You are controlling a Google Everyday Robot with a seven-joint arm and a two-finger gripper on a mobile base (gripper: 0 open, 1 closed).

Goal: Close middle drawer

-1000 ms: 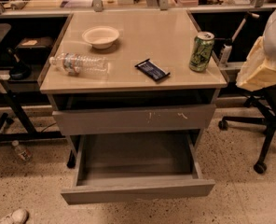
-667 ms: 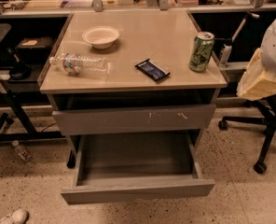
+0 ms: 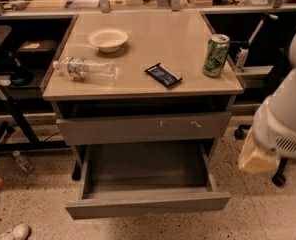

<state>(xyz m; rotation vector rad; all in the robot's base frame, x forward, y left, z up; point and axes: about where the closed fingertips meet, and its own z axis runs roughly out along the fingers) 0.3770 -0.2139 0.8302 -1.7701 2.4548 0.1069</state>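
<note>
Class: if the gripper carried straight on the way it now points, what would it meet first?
The gripper, right of the cabinet, tips down-left. It would likely meet the right front corner of the middle drawer, or the floor if depth differs.

Legible text: none that we can read.
- Green can [image 3: 216,55] on the table [image 3: 153,39]: markings, no word made out.
- Water bottle [image 3: 85,68], lying on its side: label band, unreadable.
- Dark blue packet [image 3: 163,75]: print unreadable.
- Gripper [image 3: 258,156], low at the right, apart from the table: we read no lettering.
</note>
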